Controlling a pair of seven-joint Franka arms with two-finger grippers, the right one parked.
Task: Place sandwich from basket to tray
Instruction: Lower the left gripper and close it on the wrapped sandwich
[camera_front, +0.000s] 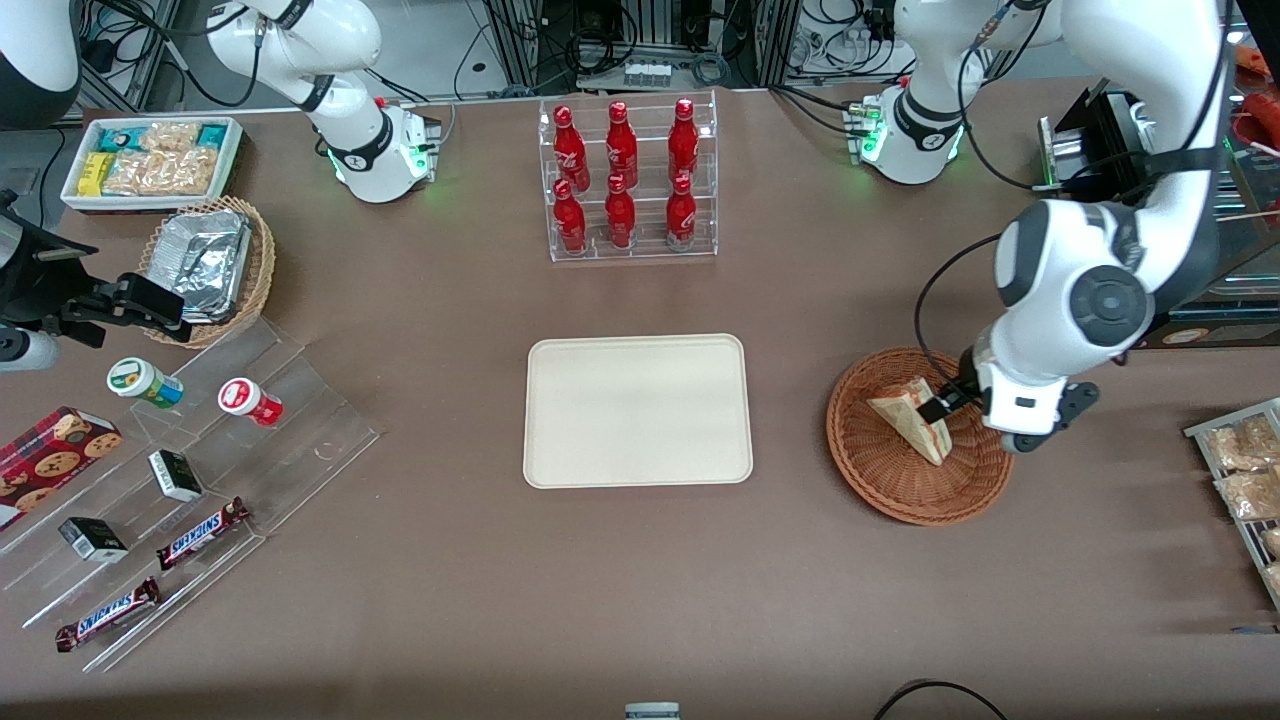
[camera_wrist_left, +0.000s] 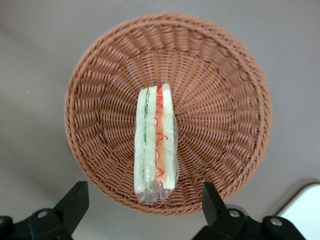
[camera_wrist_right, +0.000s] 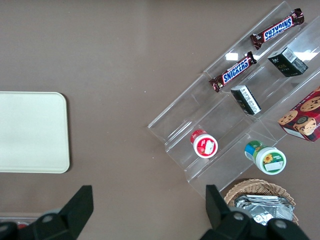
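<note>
The job has hardly begun. The sandwich lies in the basket, near the working arm's end of the bench. The gripper hangs above it, jaws spread wide, holding nothing. The tray in the bench's middle waits bare.

Hand bases probably cut off

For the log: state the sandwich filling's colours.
Red and green layers between pale bread, clearest in the left wrist view: sandwich in the basket, open gripper above it.
</note>
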